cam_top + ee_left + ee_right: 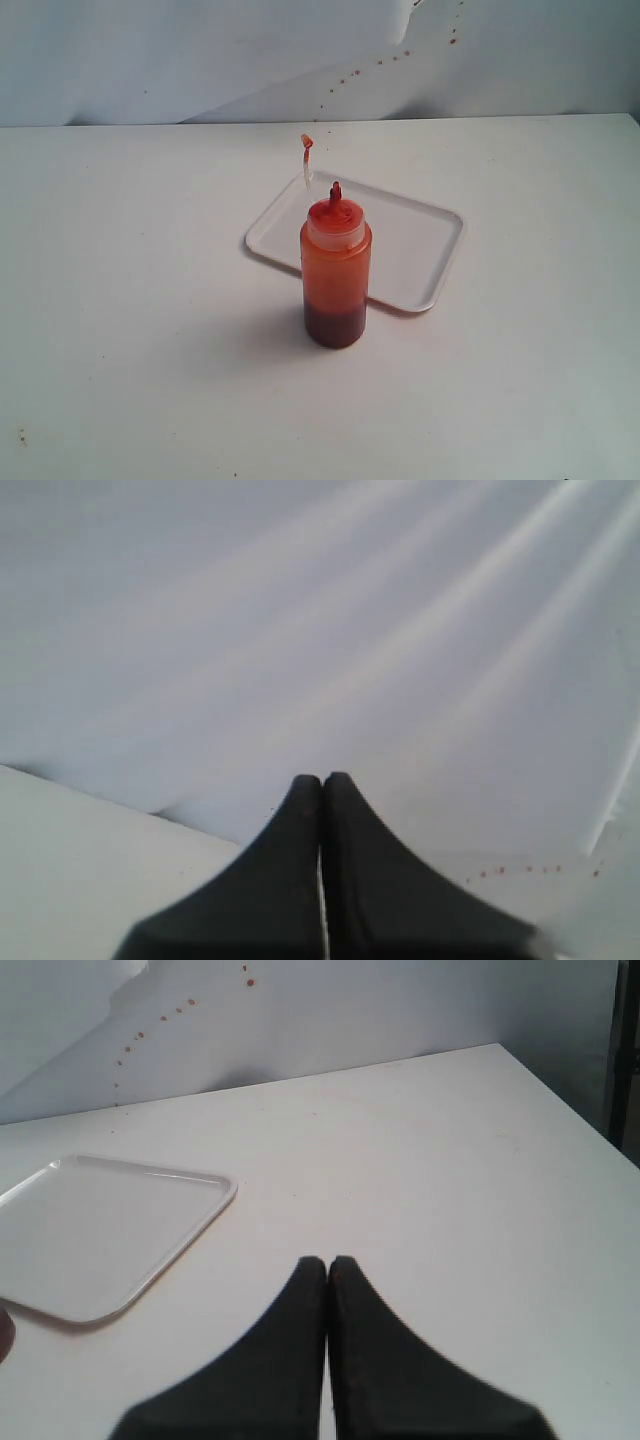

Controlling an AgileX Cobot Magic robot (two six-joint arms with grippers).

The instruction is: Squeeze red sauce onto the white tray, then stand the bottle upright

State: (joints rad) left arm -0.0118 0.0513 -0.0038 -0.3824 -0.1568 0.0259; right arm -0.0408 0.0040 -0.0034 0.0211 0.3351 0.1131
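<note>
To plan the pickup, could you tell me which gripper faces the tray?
The right gripper: the tray lies ahead of it, while the left gripper faces the backdrop.

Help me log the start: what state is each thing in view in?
Tray: flat, looks clean.
Bottle: upright, in front of the tray, untouched.
Cap: off, strap sticking up.
Sauce: dark layer at the bottle's bottom.
Left hand: shut, empty.
Right hand: shut, empty.
</note>
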